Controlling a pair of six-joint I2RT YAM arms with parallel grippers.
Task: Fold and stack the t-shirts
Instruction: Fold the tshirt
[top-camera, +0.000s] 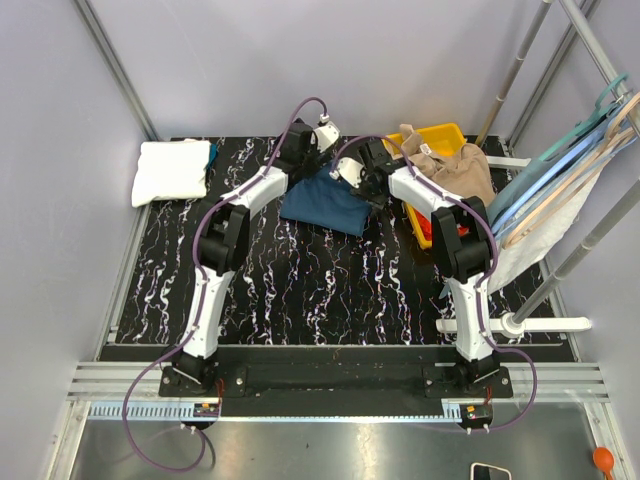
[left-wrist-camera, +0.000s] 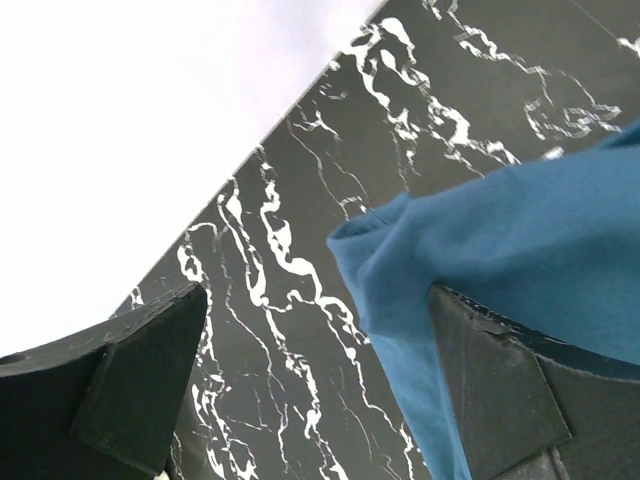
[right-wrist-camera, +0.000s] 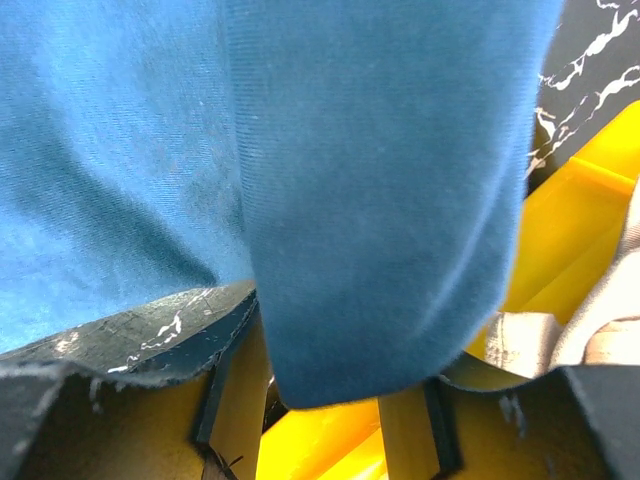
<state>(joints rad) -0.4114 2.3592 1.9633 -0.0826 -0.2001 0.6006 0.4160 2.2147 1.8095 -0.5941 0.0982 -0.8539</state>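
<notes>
A dark teal-blue t-shirt (top-camera: 325, 203) lies partly folded at the table's far middle. My left gripper (top-camera: 303, 172) is at its far left edge; in the left wrist view it (left-wrist-camera: 315, 300) is open, with the shirt's corner (left-wrist-camera: 500, 240) against the right finger (left-wrist-camera: 500, 390). My right gripper (top-camera: 362, 190) is at the shirt's right edge, open, with a fold of the shirt (right-wrist-camera: 380, 200) hanging between its fingers (right-wrist-camera: 130, 345). A folded white t-shirt (top-camera: 170, 170) lies at the far left. A tan t-shirt (top-camera: 455, 165) is heaped on a yellow bin (top-camera: 440, 132).
Pale blue and beige hangers (top-camera: 560, 170) hang on a rack at the right, beside the bin. The yellow bin (right-wrist-camera: 580, 230) sits just beyond the right gripper. Grey walls close in the back and the left side. The table is black marble-patterned (top-camera: 300, 290).
</notes>
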